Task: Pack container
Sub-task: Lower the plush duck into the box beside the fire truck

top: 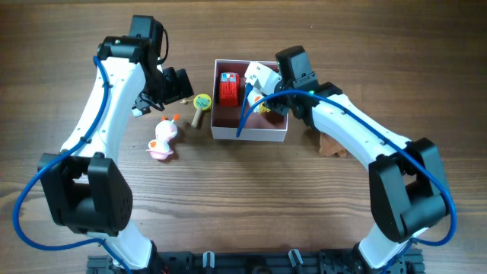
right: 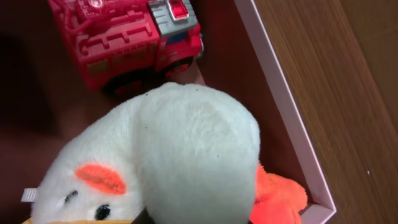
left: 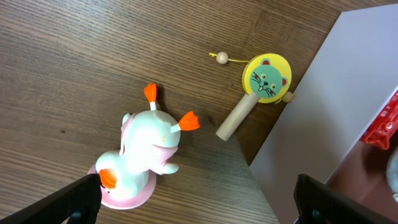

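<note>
Container (top: 249, 134): centre-rear of desk (top: 251, 205), white walls, pink inside.
Contents: red fire truck (top: 227, 89) on L side. Plush duck (right: 186, 155) beside it, orange feet at a rim corner, my R fingers (top: 268, 93) clamped on it. Gap btwn truck & plush is narrow.
Outside, L: cat rattle (left: 267, 78) just beside the wall. Pink-white duck toy (left: 146, 155) near it, not touching.
L fingers (left: 68, 199): spread wide above both, holding nothing.
Outside, R: brown item (top: 331, 144) under my R arm, can't identify.
</note>
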Motion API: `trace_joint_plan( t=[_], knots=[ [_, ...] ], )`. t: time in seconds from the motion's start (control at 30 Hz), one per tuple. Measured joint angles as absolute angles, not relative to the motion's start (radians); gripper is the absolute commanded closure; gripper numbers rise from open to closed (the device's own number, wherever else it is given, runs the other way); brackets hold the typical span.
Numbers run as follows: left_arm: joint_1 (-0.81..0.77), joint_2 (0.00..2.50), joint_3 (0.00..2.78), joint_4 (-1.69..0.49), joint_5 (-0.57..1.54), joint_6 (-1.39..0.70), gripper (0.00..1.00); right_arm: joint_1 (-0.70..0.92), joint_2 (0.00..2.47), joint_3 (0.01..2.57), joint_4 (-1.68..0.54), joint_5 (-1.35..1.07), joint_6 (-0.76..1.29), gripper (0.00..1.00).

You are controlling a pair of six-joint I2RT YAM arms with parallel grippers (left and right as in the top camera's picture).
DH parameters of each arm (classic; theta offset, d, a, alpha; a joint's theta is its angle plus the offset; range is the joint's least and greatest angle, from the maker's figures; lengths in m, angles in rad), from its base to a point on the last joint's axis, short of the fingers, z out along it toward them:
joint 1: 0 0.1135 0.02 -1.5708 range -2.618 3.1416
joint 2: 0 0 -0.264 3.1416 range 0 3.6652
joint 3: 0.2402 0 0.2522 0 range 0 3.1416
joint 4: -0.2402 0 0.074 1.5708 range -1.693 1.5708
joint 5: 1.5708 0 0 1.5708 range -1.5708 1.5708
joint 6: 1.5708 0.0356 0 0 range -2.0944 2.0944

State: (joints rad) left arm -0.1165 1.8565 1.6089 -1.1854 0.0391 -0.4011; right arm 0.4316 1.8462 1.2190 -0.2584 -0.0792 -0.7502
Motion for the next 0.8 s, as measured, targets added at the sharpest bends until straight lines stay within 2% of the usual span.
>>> trace_joint_plan(
  t=[0.17,0.3,0.4,0.7,0.8],
  knots=[
    [-0.117,1.856,1.609,-1.185,0.039,-0.401,0.0,0.432,1.846,1.219,-0.22,-0.086,-0.74,0.95],
    [-0.117,1.856,1.609,-1.185,0.039,-0.401,0.0,0.432,1.846,1.219,-0.193,-0.086,-0.648,0.96],
    [-0.117,1.856,1.609,-1.185,0.039,-0.401,0.0,0.432,1.846,1.219,-0.193,-0.085,-0.517,0.96],
    [-0.117,1.856,1.609,-1.185,0.039,-0.401,0.0,0.432,1.823,1.219,-0.239,0.006,0.061,0.96],
    [-0.117,1.856,1.609,-1.185,0.039,-0.401,0.0,0.432,1.823,1.219,-0.239,0.009,0.179,0.96]
  ],
)
